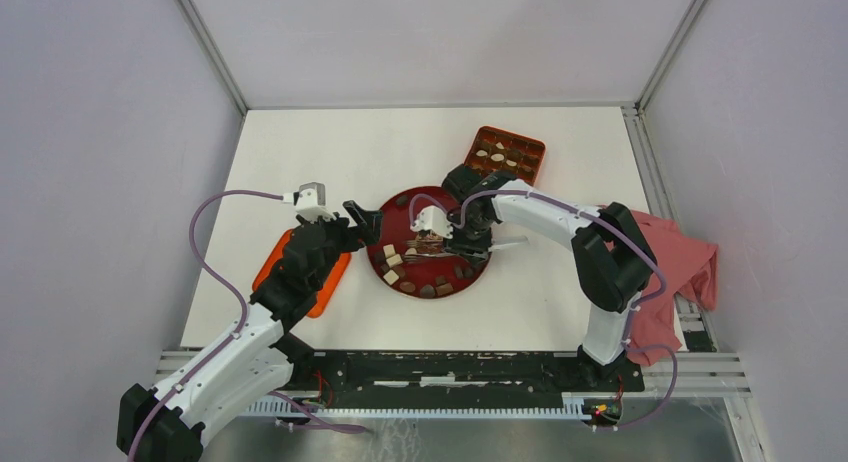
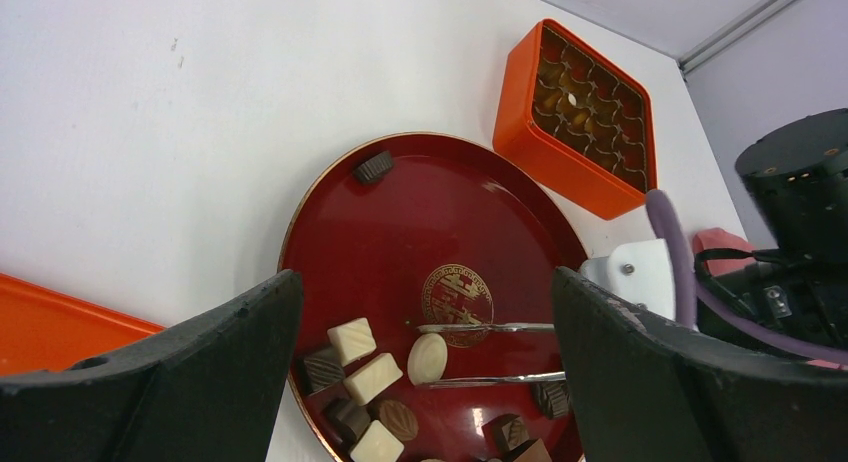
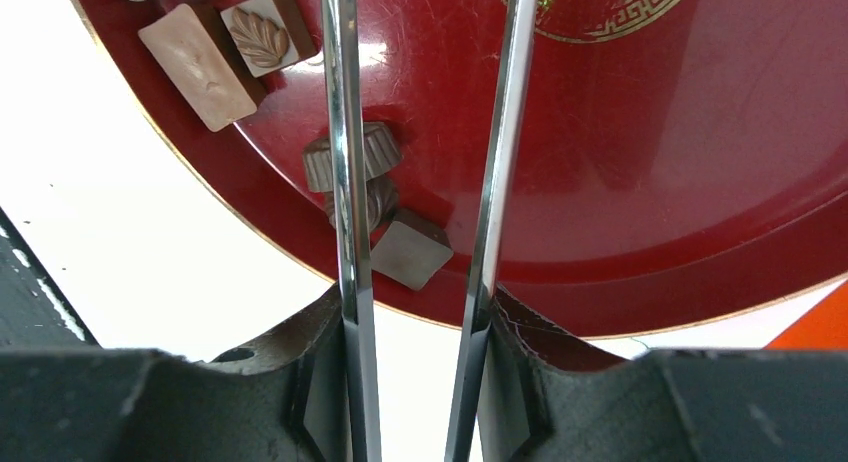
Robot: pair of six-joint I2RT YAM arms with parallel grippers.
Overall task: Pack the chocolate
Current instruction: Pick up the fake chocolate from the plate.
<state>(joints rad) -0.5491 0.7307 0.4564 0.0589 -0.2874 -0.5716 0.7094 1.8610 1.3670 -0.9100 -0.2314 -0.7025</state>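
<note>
Two arms reach over the red plate (image 2: 400, 217). Left gripper (image 1: 362, 220) hovers at its left rim, jaws wide apart, holding nothing. Right gripper (image 3: 415, 312) clamps steel tweezers (image 3: 340, 182), tines apart. Chocolate (image 2: 372, 377) lies mostly on the plate's near side, a few pieces in the orange box (image 2: 550, 157). Gold emblem (image 2: 457, 294) is unreadable.

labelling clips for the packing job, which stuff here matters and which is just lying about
For the job: dark, light-brown and cream bite-size chocolate pieces; round red plate; square orange gridded box; thin metal tweezers.
Lying about: flat orange tray; crumpled pink cloth.
</note>
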